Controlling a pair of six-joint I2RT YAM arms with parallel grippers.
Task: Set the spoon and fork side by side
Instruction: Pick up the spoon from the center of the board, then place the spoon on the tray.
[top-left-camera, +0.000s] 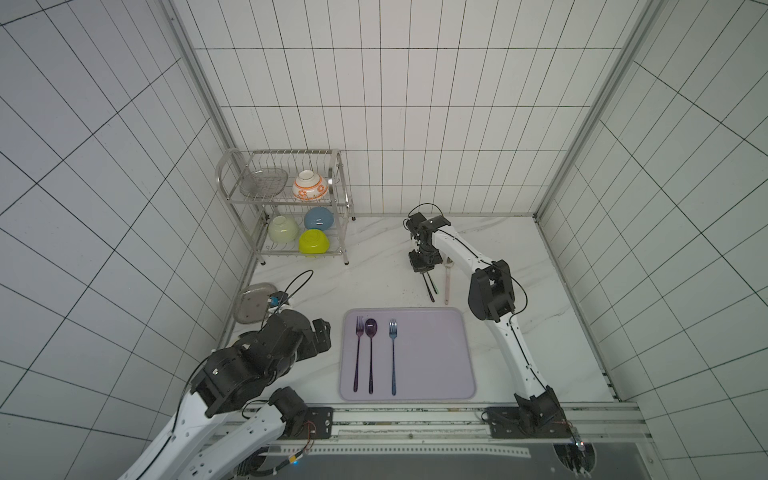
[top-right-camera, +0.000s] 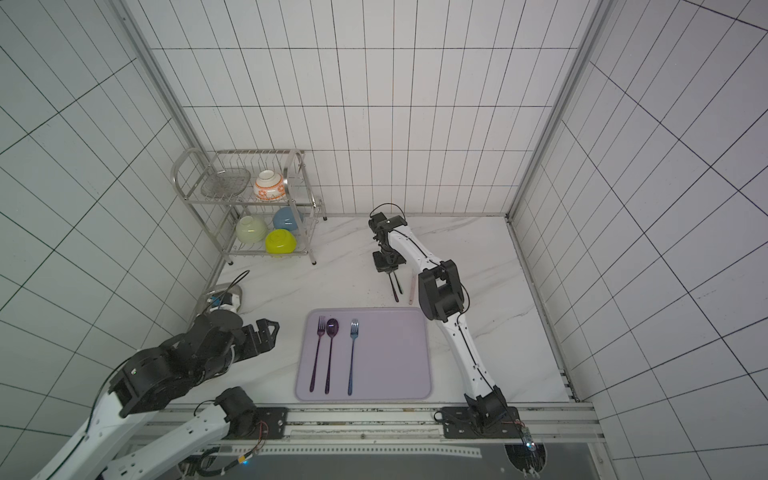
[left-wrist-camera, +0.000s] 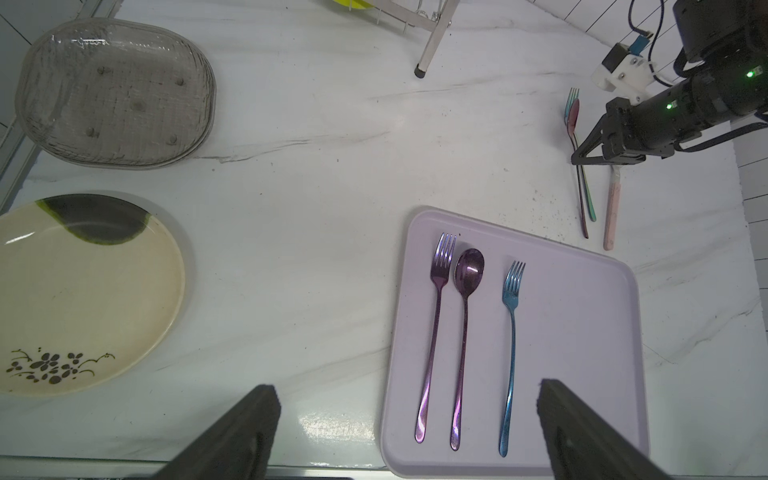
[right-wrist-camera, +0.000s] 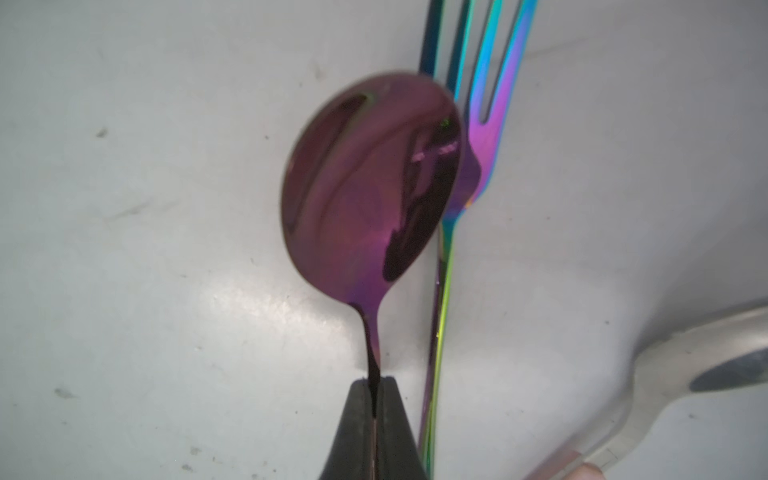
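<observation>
Far L, you're seeing a smoky glass dish (left-wrist-camera: 116, 91) lying on the marble counter (top-left-camera: 374, 270). The L wrist cam is also showing a cream plate (left-wrist-camera: 83, 291) w/ a dark patch and a flower print just beside it. Behind them a steel dish rack (top-left-camera: 291, 151) is standing by the back wall. Its top shelf is carrying a second glass dish (top-left-camera: 264, 183) and a white bowl w/ orange pattern (top-left-camera: 309, 187). Its bottom shelf is carrying a pale green bowl (top-left-camera: 283, 228), a blue bowl (top-left-camera: 318, 218) and a lime bowl (top-left-camera: 313, 241), all upturned.

Your L gripper (left-wrist-camera: 407, 388) is hovering near the L edge of the lavender tray (top-left-camera: 432, 353), fingers spread wide and gripping nothing. On the tray, a purple fork (top-left-camera: 358, 353) and purple spoon (top-left-camera: 370, 328) are lying just beside each other, parallel, heads toward the back wall. A blue fork (top-left-camera: 393, 357) is lying parallel too, a bit apart on their R.

Past the tray's far edge, your R gripper (right-wrist-camera: 375, 388) is pointing down at the counter, fingers pressed together and pinching the magenta spoon (right-wrist-camera: 370, 187) at its neck. The spoon's bowl is overlapping the tines of the rainbow fork (right-wrist-camera: 478, 145) lying alongside, and both handles are running back toward the tray. Can't tell whether the spoon is resting on the counter or raised off it. Just R of that pair, a pink-handled spoon (left-wrist-camera: 611, 212) is lying on the counter, not touching them.
</observation>
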